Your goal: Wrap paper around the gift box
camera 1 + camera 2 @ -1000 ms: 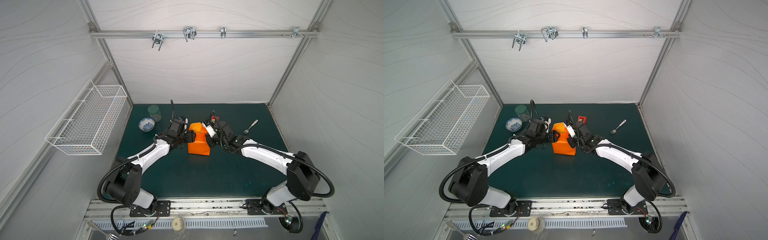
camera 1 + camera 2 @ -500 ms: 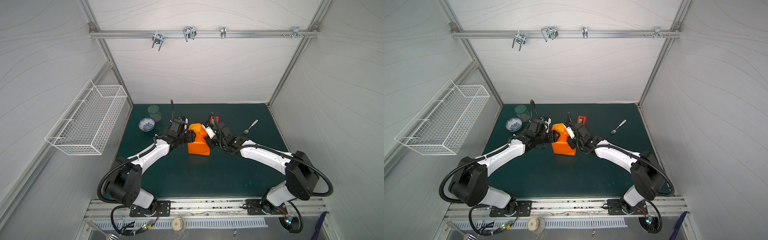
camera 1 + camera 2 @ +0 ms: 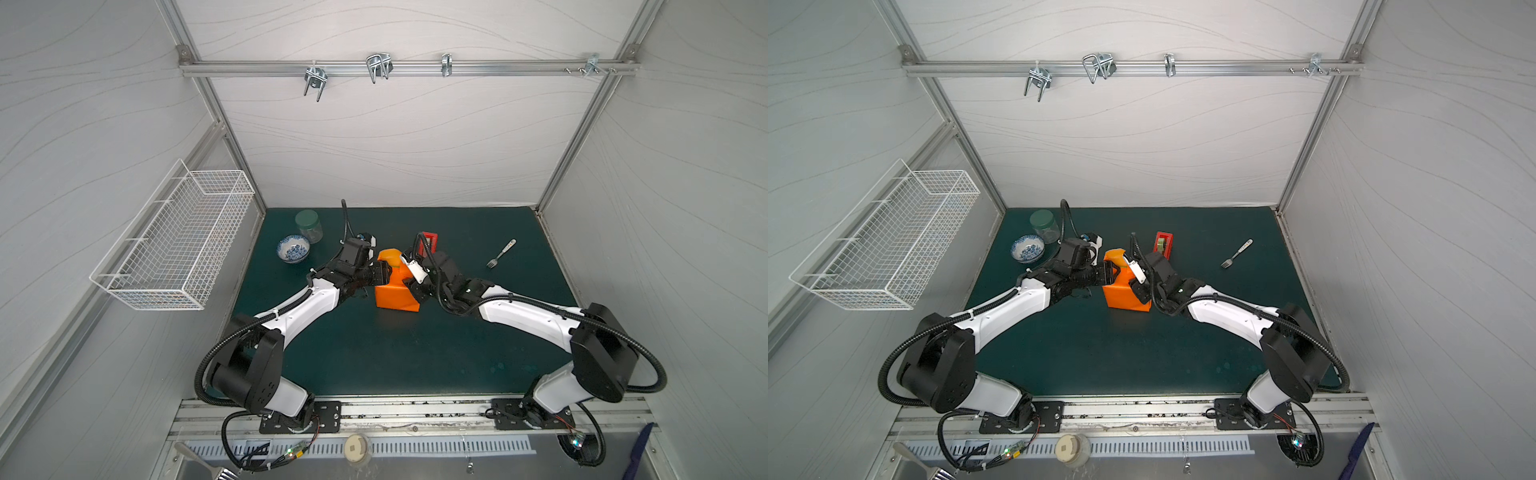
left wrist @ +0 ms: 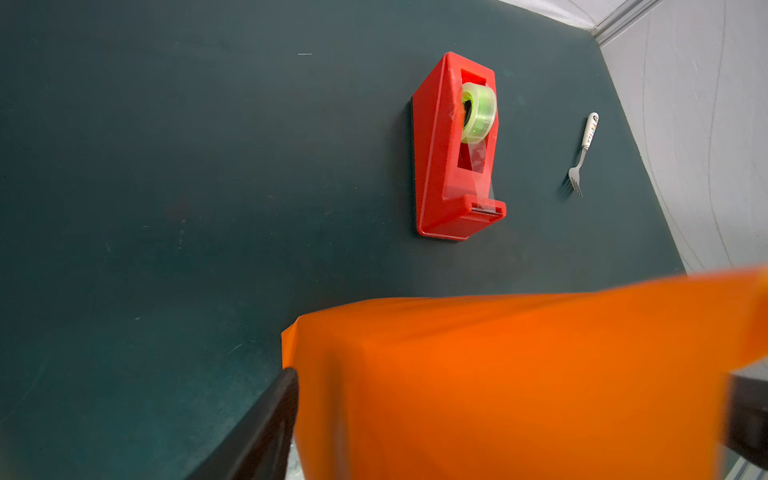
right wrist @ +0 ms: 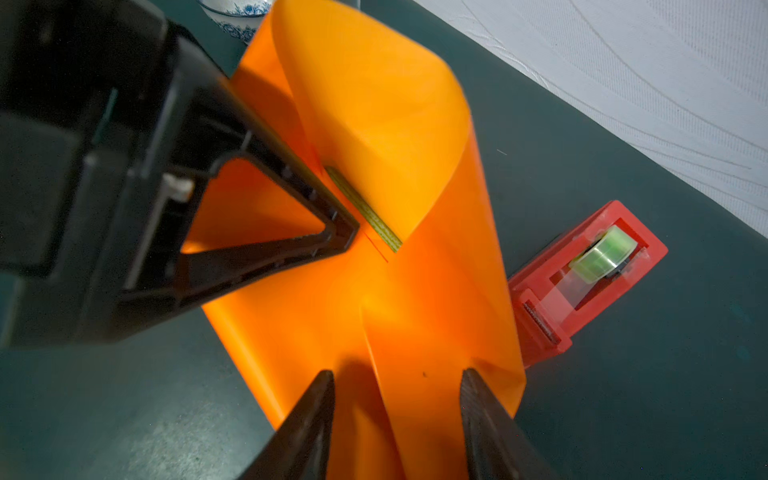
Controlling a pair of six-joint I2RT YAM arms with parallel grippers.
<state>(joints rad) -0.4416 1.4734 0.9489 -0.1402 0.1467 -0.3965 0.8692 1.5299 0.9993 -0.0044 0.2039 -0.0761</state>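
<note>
While my left gripper [image 4: 515,378] clamps the box [image 5: 363,210] through the paper [image 3: 395,293], I see only a green strip of the box's edge, right beside one fingertip. My right gripper [image 5: 397,374] stands spread, pinching nothing. A loose paper flap runs between its fingers, and the box stands just beyond their tips.
</note>
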